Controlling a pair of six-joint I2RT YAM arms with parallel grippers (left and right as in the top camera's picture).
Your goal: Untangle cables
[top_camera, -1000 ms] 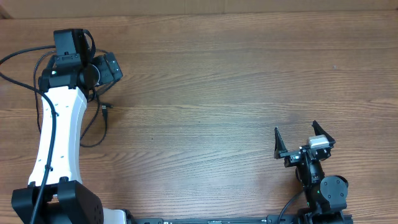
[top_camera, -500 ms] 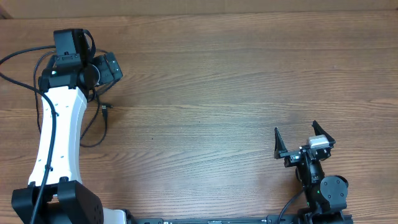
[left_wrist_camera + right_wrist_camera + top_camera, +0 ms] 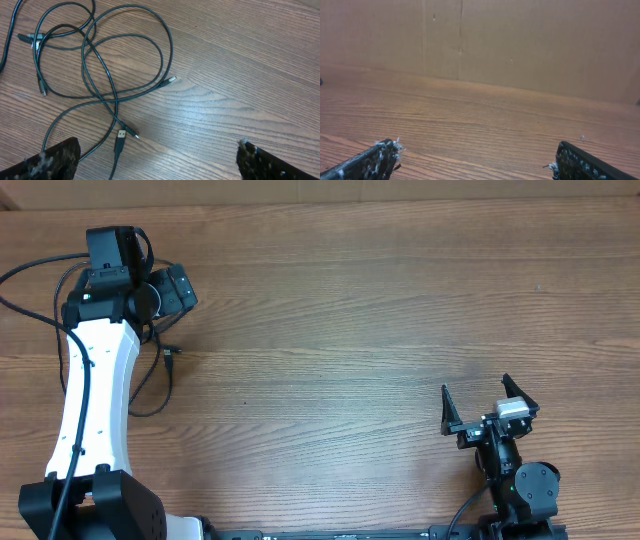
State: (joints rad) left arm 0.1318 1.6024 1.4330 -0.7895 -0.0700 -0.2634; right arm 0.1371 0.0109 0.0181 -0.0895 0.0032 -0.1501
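The cables point(image 3: 102, 75) lie as loose, crossing black loops on the wooden table, filling the upper left of the left wrist view. Small plugs lie at their ends: a silver tip point(image 3: 171, 79) and a USB plug point(image 3: 121, 135). My left gripper point(image 3: 159, 152) hangs open above the table just short of the loops, both fingertips well above the strands, nothing between the jaws. From overhead, the left arm point(image 3: 95, 380) hides most of the tangle; one cable end point(image 3: 170, 358) shows beside it. My right gripper point(image 3: 482, 402) stands open far away at the near right, over bare wood.
A brown cardboard wall point(image 3: 520, 40) runs along the table's far edge. Bare wooden tabletop point(image 3: 380, 310) lies between the two arms. A thicker black cord point(image 3: 30, 268) arcs off the left arm at the far left edge.
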